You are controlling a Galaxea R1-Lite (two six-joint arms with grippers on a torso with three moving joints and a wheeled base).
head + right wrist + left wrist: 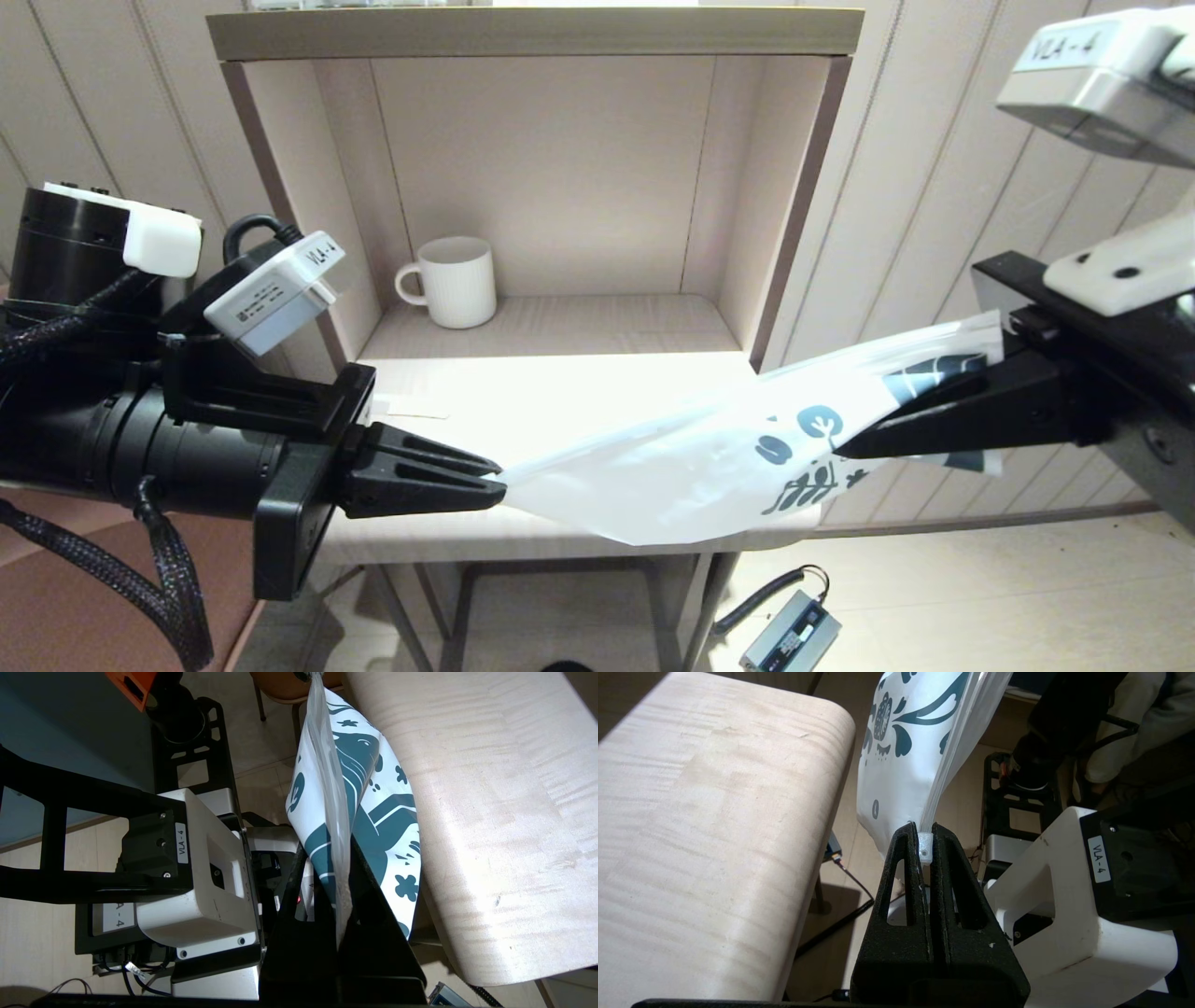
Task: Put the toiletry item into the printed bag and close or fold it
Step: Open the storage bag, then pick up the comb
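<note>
Both tools, left tool (495, 485) and right tool (845, 448), clench the limp, slippery-looking printed bag (691, 476) by its zip-strip ends, the surest hold.

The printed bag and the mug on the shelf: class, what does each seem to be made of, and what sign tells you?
Printed bag: probably thin, soft plastic film with a slight sheen; it sags and creases between the left gripper and right gripper.
Mug: likely glazed ceramic; rigid, white, finely ribbed wall.
</note>
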